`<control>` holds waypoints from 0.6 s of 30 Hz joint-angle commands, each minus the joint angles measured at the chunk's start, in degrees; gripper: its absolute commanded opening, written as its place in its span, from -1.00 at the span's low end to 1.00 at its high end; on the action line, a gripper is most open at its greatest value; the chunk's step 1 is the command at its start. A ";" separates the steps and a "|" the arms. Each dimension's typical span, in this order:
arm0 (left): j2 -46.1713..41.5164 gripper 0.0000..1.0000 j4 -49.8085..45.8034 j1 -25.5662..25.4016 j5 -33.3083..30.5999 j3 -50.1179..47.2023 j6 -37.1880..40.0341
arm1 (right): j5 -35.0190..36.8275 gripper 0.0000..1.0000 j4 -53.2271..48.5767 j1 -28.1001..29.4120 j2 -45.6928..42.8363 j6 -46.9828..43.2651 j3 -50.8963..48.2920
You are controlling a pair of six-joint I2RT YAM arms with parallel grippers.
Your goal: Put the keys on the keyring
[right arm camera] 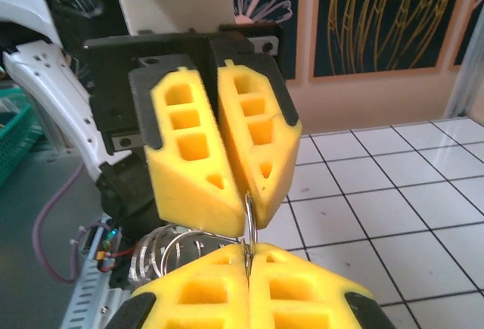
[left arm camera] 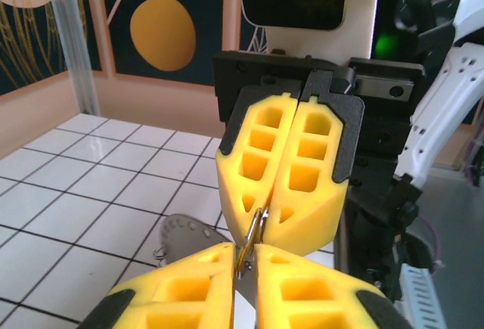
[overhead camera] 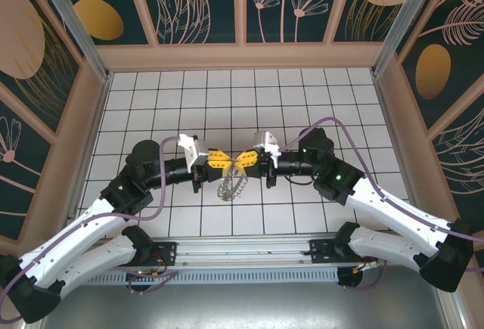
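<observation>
Left gripper and right gripper meet tip to tip, the yellow fingers of each pressed together on the thin keyring between them. Keys bunch just below the keyring; contact with the tiled table cannot be told. Bare tiles surround the keyring, and the enclosure walls stand well apart from it.

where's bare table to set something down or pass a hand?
Free: table tiles between arms and back wall, and along both side walls. Crowded: centre, where left end effector and right end effector pinch the keyring, keys hanging beneath; arms cover near rows.
</observation>
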 commanded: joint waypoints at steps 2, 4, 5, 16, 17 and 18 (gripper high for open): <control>0.63 -0.65 -9.53 -0.38 -5.15 4.18 4.43 | 4.99 -1.00 -8.38 -0.09 1.23 -5.62 5.73; 1.44 -0.64 -12.50 -0.48 -5.76 5.48 5.69 | 5.89 -1.00 -12.65 -0.01 2.30 -7.30 7.94; 1.77 -0.64 -13.53 -0.48 -5.91 5.95 6.17 | 6.38 -1.00 -14.59 -0.02 2.79 -8.15 8.87; 6.03 -0.51 -18.80 -2.02 -6.63 9.13 9.68 | 6.90 -1.00 -26.70 1.53 7.43 -11.41 15.07; 6.18 -0.51 -19.15 -2.11 -7.00 9.24 9.89 | 6.90 -1.00 -27.43 1.73 7.76 -11.60 15.43; 6.36 -0.50 -19.50 -2.27 -7.41 9.55 10.28 | 6.90 -1.00 -28.22 2.01 8.07 -11.76 15.84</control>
